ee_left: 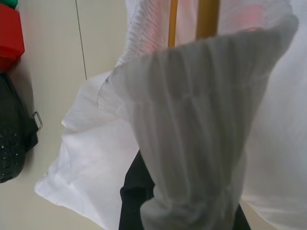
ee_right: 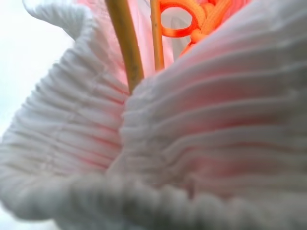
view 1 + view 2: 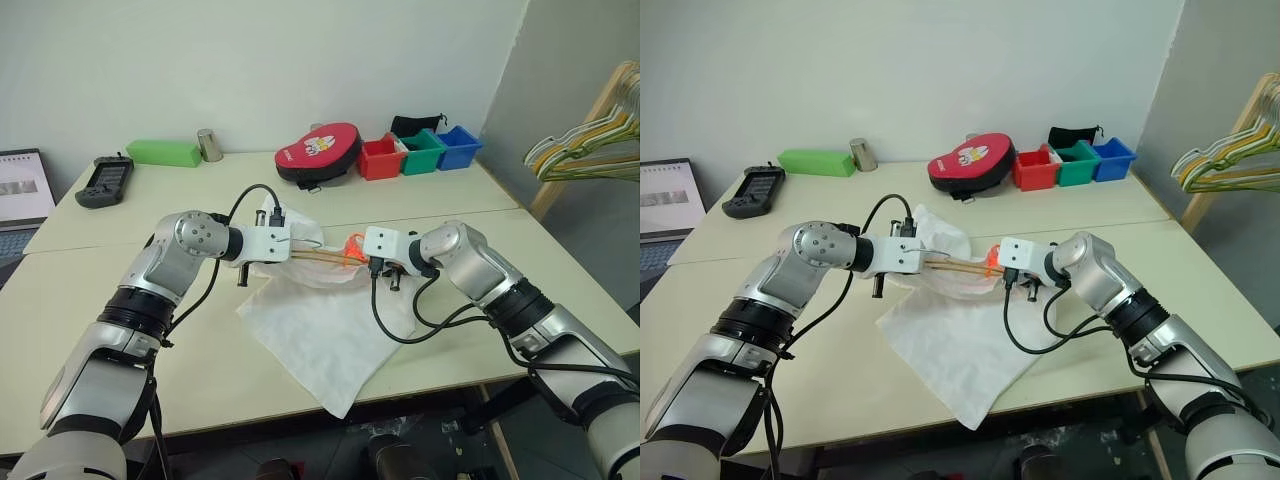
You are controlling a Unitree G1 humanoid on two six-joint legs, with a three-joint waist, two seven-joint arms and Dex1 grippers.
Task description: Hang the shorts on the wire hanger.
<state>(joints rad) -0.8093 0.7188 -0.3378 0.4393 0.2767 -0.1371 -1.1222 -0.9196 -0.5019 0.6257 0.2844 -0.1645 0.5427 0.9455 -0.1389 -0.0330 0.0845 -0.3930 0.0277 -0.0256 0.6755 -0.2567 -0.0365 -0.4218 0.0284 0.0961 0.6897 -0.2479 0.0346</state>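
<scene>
Shorts stretched between two grippers over the table

The left gripper [image 3: 288, 243] is clamped on the gathered waistband of the shorts [image 3: 325, 340]; the right gripper [image 3: 358, 250] meets the opposite side (whether its fingers are closed cannot be told). The wire hanger [image 3: 318, 257] runs between them inside the waistband, and the legs drape below onto the table [image 3: 120, 330].

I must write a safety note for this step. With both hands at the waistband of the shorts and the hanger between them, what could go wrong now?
1. The wire hanger lies between the two hands, partly inside the shorts; pulling the waistband apart may drag or tip it out.
2. The left hand is shut on the bunched waistband; thin fabric could slip out.
3. Whether the right hand truly has the fabric is unclear, so a lift may raise one side only.
</scene>
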